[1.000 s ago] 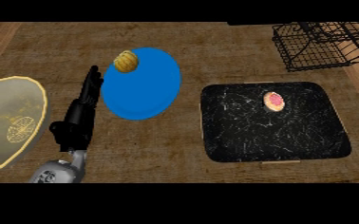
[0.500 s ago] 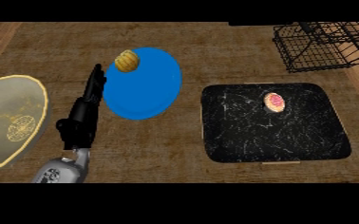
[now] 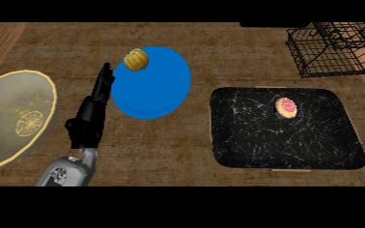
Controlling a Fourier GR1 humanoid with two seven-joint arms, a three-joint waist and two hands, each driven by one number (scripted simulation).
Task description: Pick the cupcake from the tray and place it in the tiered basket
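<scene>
A wooden surface (image 3: 214, 63) carries a black tray (image 3: 249, 140) with the cupcake (image 3: 287, 107) on it, basket (image 3: 328, 48) beyond. The left robot hand (image 3: 89, 113) rests open, fingers straight. The unseen right hand should approach the cupcake from above.

On my brown wooden worktop (image 3: 214, 63) I count one black speckled square tray (image 3: 249, 140), one pink-frosted cupcake (image 3: 287, 107), one round blue plate (image 3: 160, 94), one golden ridged pastry (image 3: 136, 60), one pale yellowish round plate (image 3: 18, 101) and one black wire tiered basket (image 3: 328, 53).
</scene>
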